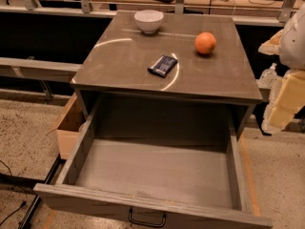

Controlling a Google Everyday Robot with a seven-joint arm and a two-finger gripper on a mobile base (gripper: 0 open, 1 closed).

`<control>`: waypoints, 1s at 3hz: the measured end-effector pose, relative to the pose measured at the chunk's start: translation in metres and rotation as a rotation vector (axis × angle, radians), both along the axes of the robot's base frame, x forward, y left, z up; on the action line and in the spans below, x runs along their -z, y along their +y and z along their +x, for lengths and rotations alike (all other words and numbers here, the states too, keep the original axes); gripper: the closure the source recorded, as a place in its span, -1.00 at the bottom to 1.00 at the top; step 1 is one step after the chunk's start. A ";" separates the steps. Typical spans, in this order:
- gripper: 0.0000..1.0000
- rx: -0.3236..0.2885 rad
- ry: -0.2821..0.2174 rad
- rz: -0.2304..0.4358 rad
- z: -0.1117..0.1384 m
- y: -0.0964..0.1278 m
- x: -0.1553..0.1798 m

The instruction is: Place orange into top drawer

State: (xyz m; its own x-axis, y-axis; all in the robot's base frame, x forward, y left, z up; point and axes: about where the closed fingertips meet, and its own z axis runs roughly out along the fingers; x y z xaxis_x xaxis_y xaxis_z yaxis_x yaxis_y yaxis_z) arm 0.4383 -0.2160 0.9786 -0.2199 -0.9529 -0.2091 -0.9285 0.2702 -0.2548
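Note:
The orange (205,43) sits on the grey-brown cabinet top (124,61), at its back right. The top drawer (157,175) is pulled wide open toward me and is empty inside; its dark pull handle (147,220) shows on the front panel at the bottom. My gripper (282,106) hangs at the right edge of the view, beside the cabinet's right side, to the right of and lower in the picture than the orange. It holds nothing that I can see.
A white bowl (148,20) stands at the back middle of the cabinet top. A small dark packet (163,65) lies near the top's centre. A tan cardboard box (71,125) sits on the floor left of the cabinet. Benches with cables run behind.

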 end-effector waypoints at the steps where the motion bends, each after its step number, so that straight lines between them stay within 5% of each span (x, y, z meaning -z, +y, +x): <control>1: -1.00 0.000 0.000 0.000 0.000 0.000 0.000; 2: -1.00 0.062 -0.051 0.059 0.018 0.001 -0.004; 3: -1.00 0.211 -0.124 0.216 0.051 -0.016 0.005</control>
